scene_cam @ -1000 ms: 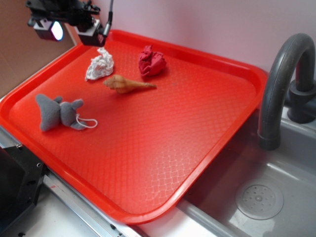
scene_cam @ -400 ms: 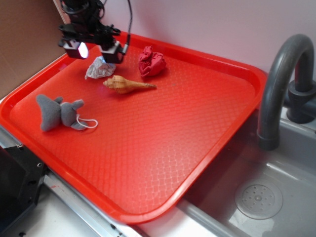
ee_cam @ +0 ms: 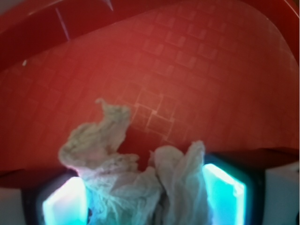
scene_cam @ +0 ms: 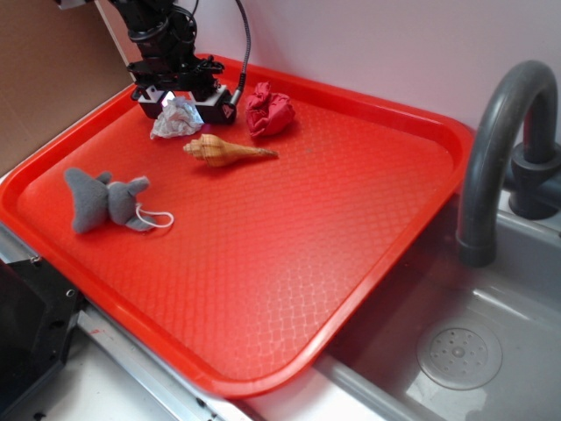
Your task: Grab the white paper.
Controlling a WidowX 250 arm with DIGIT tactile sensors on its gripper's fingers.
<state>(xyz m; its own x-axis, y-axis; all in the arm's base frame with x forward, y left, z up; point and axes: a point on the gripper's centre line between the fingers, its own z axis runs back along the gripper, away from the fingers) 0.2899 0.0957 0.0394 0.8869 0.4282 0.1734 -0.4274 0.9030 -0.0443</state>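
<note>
**Robot gripper lowered around a white paper wad on a red tray**

Seen from outside, a black robot arm reaches down at the far left corner of a red tray [scene_cam: 368,184]; its gripper [scene_cam: 182,103] sits low over the white paper [scene_cam: 176,119], a small wrinkled wad with grey creases lying on the tray floor near the back rim; the two fingers stand either side of the wad, one at its left and one at its right. In the wrist view the white paper [ee_cam: 136,178] fills the space between the two glowing fingers [ee_cam: 224,194]; the jaws are spread about as wide as the wad, with the right pad touching the paper's edge and the left pad partly covered by it; whether they are pressing on it cannot be told.

Just to the right of the gripper lies a red wrinkled wad [scene_cam: 268,110]; in front of the white paper lies a tan spiral seashell [scene_cam: 226,150], close to it, though whether they touch is unclear; well forward and to the left lies a grey plush toy [scene_cam: 107,200] with a white string loop; to the right of the tray are a grey tap [scene_cam: 500,149] and a sink [scene_cam: 460,351] with a round drain.
</note>
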